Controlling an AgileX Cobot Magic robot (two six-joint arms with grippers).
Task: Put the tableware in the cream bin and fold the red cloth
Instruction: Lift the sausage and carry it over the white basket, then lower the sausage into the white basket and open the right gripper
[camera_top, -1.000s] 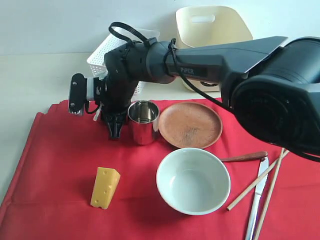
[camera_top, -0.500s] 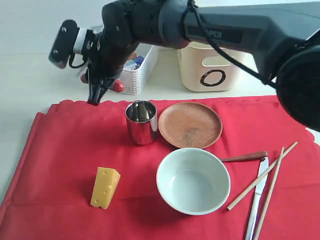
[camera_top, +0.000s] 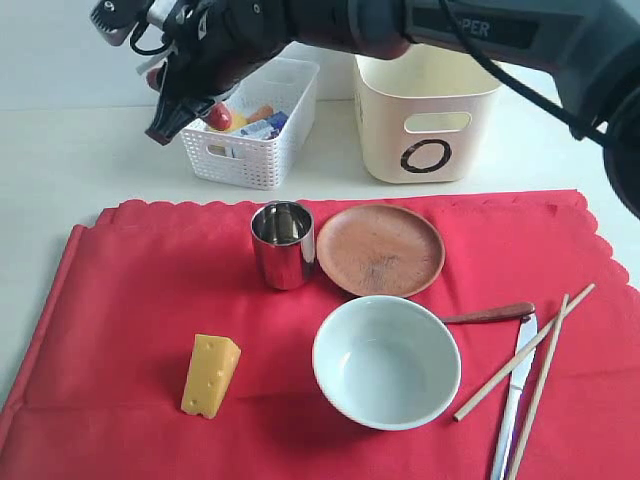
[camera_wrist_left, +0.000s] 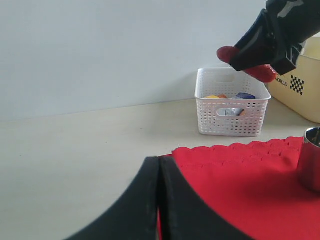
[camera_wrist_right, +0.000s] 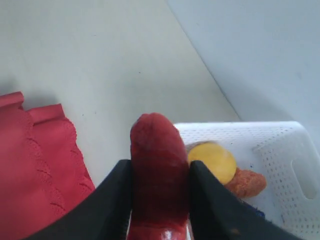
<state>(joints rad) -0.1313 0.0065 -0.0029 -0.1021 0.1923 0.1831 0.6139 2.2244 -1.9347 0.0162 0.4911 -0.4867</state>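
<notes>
Diagonally on red cloth (camera_top: 140, 300), chopsticks (camera_top: 560, 318)

Right arm (camera_top: 420, 25) raised, stretched leftward, right fingers (camera_wrist_right: 112, 200) gripping red food piece (camera_wrist_right: 157, 150), left fingers (camera_wrist_left: 142, 200) pressed together

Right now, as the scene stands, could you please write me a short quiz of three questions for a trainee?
1. True or false: the steel cup stands upright on the red cloth.
2. What does the right gripper hold? A) a red food item; B) nothing at all; C) a blue sponge.
3. Fill in the number: ___ chopsticks lie on the red cloth.

Key: 1 true; 2 A; 3 two.
</notes>
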